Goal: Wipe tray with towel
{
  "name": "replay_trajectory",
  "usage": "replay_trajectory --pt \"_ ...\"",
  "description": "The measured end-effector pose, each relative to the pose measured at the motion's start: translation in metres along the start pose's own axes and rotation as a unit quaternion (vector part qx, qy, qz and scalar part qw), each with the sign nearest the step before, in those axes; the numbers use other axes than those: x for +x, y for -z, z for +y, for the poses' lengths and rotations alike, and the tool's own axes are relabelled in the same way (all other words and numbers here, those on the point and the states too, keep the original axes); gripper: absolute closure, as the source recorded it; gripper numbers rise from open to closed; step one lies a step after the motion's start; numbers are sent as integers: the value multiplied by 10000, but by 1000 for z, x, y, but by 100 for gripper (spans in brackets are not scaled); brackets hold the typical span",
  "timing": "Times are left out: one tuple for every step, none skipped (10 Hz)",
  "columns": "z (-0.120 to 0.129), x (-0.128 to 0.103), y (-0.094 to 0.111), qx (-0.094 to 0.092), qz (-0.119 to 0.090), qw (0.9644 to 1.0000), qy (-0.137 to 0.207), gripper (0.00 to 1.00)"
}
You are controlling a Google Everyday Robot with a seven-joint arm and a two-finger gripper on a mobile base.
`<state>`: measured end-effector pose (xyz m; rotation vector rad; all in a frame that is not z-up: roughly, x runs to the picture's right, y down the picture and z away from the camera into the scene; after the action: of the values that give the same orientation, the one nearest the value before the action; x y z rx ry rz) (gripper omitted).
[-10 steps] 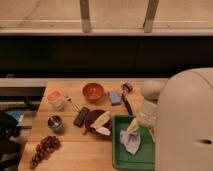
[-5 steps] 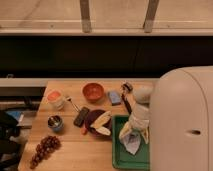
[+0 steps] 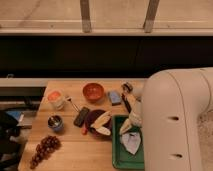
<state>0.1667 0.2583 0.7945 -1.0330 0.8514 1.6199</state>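
End effector (image 3: 126, 128) is low over the far left corner of the green tray (image 3: 119, 159), on the end of the big white arm. It's mostly open; can't tell if it's closing. White towel (image 3: 131, 142) lies crumpled inside the tray, just on the near side of the end effector; contact unclear. Dark plate (image 3: 92, 120) sits on the bench (image 3: 70, 155) just left of it. Blue sponge (image 3: 115, 97) and orange bowl (image 3: 93, 92) are beyond it. Grapes (image 3: 44, 147) are well off to its left, at the near edge.
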Motion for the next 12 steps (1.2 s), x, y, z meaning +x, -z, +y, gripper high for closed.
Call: replay_trajectory --pt "-2 -2 -1 -51 20 10000 -19 36" --pt "-4 -2 1 -99 26 9999 -46 48" --pt "-6 -2 3 -120 19 9999 -57 56" --pt "-8 -1 7 -147 -15 9999 -57 66" --pt "-8 1 10 -167 -52 9998 -45 78" --pt "-7 4 13 -181 -93 9998 -20 88" --pt "-7 7 17 -193 -149 9997 0 96" --pt "-8 10 19 -196 -185 9996 11 100" --pt "-7 13 23 -206 -247 9995 28 100" --pt "-8 16 26 -200 -288 9994 26 100" --pt "-10 17 26 -180 -295 9994 -6 100" --pt "-14 16 27 -174 -322 9993 -103 100"
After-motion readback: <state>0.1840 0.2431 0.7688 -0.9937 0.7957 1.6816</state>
